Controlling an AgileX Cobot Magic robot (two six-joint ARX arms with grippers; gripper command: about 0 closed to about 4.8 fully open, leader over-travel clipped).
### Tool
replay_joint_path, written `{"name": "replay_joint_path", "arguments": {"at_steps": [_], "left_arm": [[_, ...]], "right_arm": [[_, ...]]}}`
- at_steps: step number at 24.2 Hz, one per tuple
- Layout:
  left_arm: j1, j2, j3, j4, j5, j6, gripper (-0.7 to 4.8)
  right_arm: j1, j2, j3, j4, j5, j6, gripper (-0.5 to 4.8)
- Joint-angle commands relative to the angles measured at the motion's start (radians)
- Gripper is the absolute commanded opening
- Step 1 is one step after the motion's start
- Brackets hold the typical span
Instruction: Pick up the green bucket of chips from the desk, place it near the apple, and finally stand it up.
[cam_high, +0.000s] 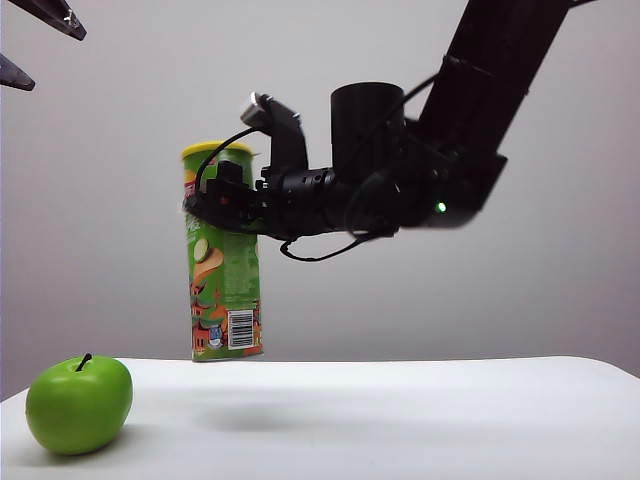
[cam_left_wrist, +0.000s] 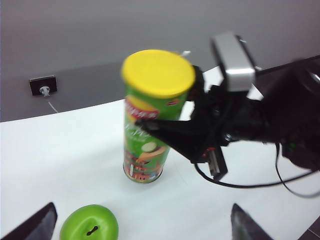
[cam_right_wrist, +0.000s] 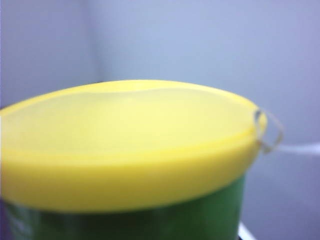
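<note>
Exterior view shows the tall green cylindrical chips can with yellow lid upright, its base still clear above the plain white desk, near the round glossy green apple. The right gripper reaches in level and is clamped on the can's upper body below the lid. The left gripper hangs clear above the scene, fingers wide apart, holding nothing.

Step in hand, as judged: standing the can up beside the apple. Procedure:
- Lower until the base sits flat
- Keep the can axis vertical; a high grip favours tipping
- Part the fingers slowly, then withdraw level, avoiding any drag on the lid
</note>
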Motion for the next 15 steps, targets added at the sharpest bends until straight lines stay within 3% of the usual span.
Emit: {"name": "replay_joint_path", "arguments": {"at_steps": [1,11,15], "left_arm": [[0.0,-0.003,-0.018,0.041,0.049,0.001,4.79],[0.0,-0.003,-0.035,0.043,0.068,0.005,4.79],[0.0,-0.005,-0.062,0.043,0.079,0.005,4.79]], "right_arm": [[0.021,-0.012,-0.059,0.095,0.062,0.013,2.59],[0.115,0.035,-0.121,0.153,0.303,0.041,2.4],[0.117,0.069,-0.122,0.165,0.323,0.07,2.4]]}}
